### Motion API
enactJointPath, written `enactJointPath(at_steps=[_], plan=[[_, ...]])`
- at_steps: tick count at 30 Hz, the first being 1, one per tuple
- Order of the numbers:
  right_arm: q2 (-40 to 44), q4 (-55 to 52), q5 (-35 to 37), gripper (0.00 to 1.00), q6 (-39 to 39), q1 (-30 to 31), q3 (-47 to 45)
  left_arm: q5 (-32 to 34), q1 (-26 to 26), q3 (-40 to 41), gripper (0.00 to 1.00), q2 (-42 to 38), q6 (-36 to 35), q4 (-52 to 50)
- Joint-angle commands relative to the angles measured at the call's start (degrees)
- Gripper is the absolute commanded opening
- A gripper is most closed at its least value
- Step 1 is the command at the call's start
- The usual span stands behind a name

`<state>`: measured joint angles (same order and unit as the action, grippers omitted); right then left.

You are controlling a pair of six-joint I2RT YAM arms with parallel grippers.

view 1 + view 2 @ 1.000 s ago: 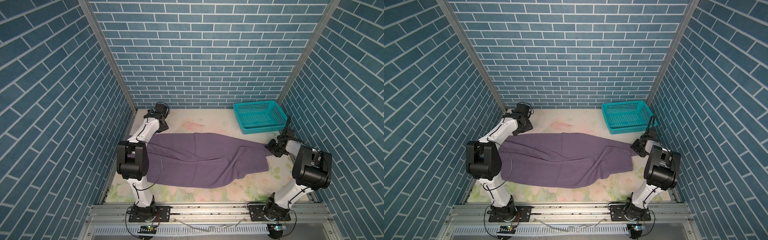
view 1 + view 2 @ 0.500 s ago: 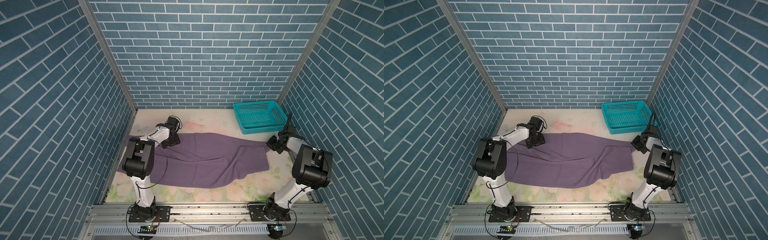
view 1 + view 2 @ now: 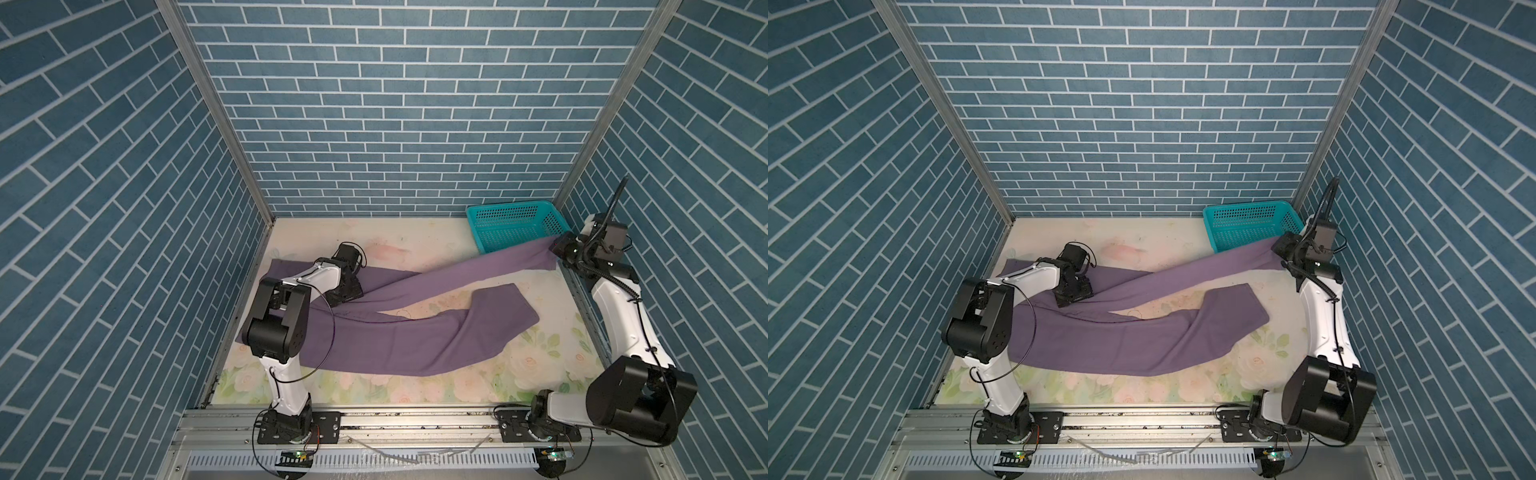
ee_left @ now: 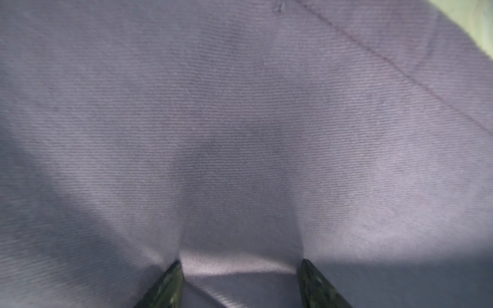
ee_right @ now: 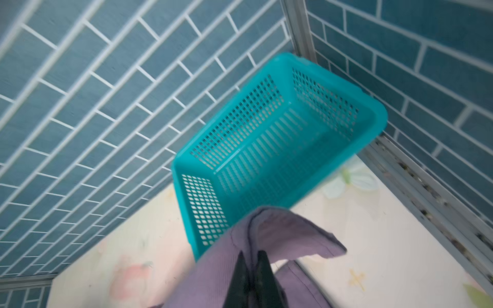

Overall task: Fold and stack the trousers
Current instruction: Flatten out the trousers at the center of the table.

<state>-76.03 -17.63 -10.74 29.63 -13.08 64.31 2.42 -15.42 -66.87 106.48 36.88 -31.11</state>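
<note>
Right gripper (image 3: pixel 557 251) pinches the trousers (image 3: pixel 374 340) by one cuff!
Leg runs lengthwise back toward left gripper (image 3: pixel 343 296), jaws apart on the cloth.

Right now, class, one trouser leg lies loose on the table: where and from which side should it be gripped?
Grip the loose leg at its cuff, from above on the side nearest the right arm: that end lies flat with bare table beside it. The right pincer holds the other leg.
</note>
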Motion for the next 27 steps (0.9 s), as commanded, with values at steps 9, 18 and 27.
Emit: enactJointPath(at_steps=[9, 18, 27], plan=[[1.7, -2.7, 5.0, 0.0, 2.8, -2.4, -24.7, -1.0, -0.1, 8.7, 0.68, -1.3, -0.2, -2.0], [11.2, -10.4, 7.8, 0.0, 3.9, -4.9, -26.7, -0.3, -0.1, 19.2, 0.63, -11.5, 3.5, -3.2], [23.1, -17.1, 13.3, 0.0, 3.5, -8.1, -22.9, -1.8, -0.7, 20.9, 0.57, -17.1, 4.0, -8.1]])
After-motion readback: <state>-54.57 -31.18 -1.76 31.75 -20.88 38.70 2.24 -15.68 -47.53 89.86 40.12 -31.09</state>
